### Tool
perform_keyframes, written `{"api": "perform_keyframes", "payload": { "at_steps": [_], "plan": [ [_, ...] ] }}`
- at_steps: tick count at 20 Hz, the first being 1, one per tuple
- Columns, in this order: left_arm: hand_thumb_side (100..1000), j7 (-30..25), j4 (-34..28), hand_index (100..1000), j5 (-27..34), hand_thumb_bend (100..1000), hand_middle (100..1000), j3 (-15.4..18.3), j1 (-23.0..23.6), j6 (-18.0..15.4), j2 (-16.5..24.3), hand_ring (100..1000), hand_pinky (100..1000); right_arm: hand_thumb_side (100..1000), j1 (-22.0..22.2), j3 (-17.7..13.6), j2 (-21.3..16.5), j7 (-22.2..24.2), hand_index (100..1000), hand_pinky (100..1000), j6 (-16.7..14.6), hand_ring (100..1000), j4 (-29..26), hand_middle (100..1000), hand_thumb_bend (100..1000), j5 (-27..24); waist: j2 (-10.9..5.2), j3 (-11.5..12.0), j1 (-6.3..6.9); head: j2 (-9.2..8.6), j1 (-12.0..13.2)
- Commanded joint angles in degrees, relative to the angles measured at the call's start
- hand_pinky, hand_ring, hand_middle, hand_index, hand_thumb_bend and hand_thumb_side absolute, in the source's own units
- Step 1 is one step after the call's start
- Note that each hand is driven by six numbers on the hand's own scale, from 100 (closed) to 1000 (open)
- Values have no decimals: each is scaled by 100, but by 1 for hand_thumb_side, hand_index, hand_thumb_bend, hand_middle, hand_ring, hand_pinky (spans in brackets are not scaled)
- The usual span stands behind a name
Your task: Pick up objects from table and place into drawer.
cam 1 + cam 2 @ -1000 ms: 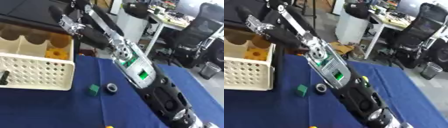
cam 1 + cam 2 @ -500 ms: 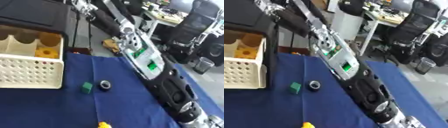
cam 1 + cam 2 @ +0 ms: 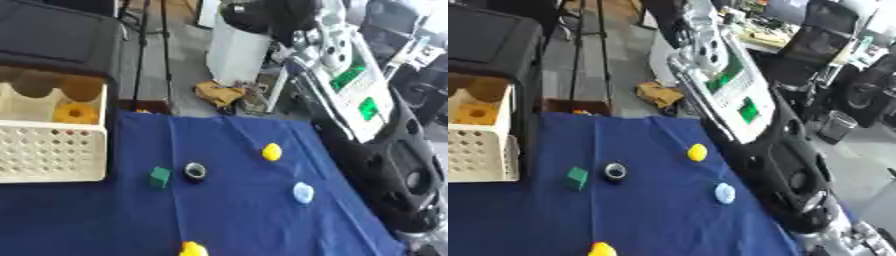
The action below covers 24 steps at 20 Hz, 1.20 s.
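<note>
Fingers out of sight: we see only the right arm, raised. Green cube, black ring lie loose beside the open drawer, awaiting pickup.

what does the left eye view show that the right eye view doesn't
The left eye view shows more of the white drawer front. Only the right eye view shows the black office chair clearly. Both share the blue tablecloth, green cube, black ring, two yellow pieces, pale blue piece, the orange piece in the drawer, and the right arm; the hand's base shows.
</note>
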Motion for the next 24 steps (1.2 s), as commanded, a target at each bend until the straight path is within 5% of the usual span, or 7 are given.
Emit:
{"api": "perform_keyframes", "payload": {
  "at_steps": [1, 9, 17, 19, 24],
  "plan": [
    [1000, 51, -76, 832, 42, 108, 749, 74, -19, -34, 153, 739, 516, 791, 179, -328, -462, -304, 919, 807, -34, 992, -322, 598, 322, -343, -221, -50, 91, 73, 72],
    [981, 241, -76, 838, -41, 100, 748, 224, 55, -361, 427, 737, 516, 788, 743, -695, -794, -608, 907, 789, -715, 971, -360, 622, 308, -904, -426, -339, 397, 443, 650],
    [885, 774, -76, 849, -695, 100, 726, 538, 221, -977, 1100, 711, 516, 853, 1328, -1233, -836, -858, 892, 735, -1985, 925, -360, 670, 186, -1703, -703, -685, 743, 753, 1111],
    [849, 860, -76, 849, -946, 100, 711, 596, 319, -1102, 1308, 687, 501, 916, 1495, -1334, -805, -953, 880, 707, -2229, 895, -360, 669, 101, -1884, -779, -764, 827, 849, 1331],
    [792, 1032, -76, 835, -1538, 100, 673, 743, 576, -1347, 1745, 633, 453, 1000, 1927, -1527, -587, -942, 850, 678, -2911, 837, -360, 647, 100, -2080, -864, -907, 1007, 962, 1883]
  ]
}}
